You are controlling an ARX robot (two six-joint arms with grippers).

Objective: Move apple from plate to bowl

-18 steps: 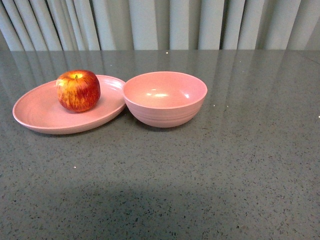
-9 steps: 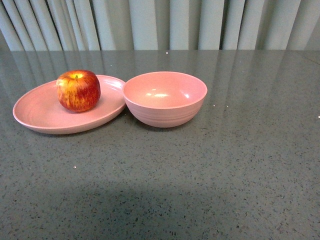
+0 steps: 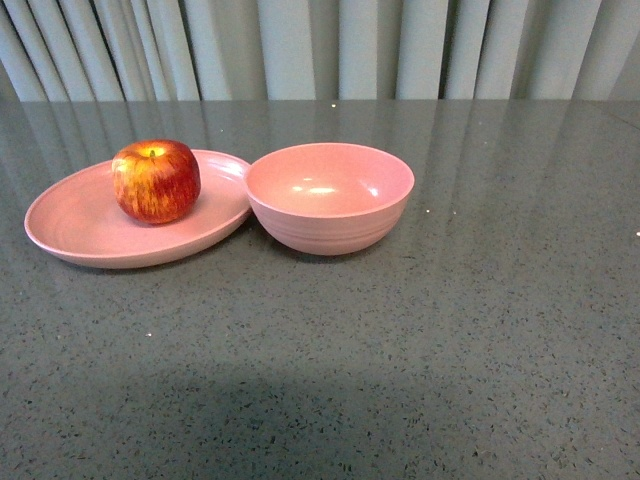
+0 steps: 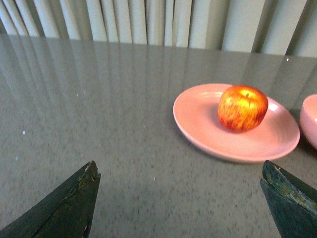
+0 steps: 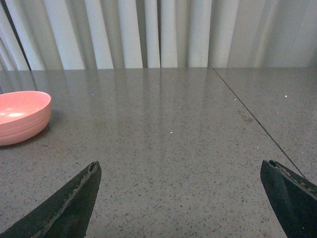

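Note:
A red apple [image 3: 156,180] with yellow streaks sits on the shallow pink plate [image 3: 70,228] at the left of the table. Beside it, rim to rim, stands the deep pink bowl [image 3: 330,198], with nothing in it. Neither arm shows in the front view. In the left wrist view the apple [image 4: 242,107] rests on the plate [image 4: 198,124], well ahead of my open left gripper [image 4: 181,171], whose fingers hold nothing. A sliver of the bowl [image 4: 311,119] shows at that frame's edge. My right gripper [image 5: 181,168] is open over bare table, with the bowl [image 5: 20,116] far off to one side.
The grey speckled table top [image 3: 450,340] stretches around the dishes. A pleated grey curtain [image 3: 320,45] hangs behind its far edge. A thin seam [image 5: 252,121] runs across the table in the right wrist view.

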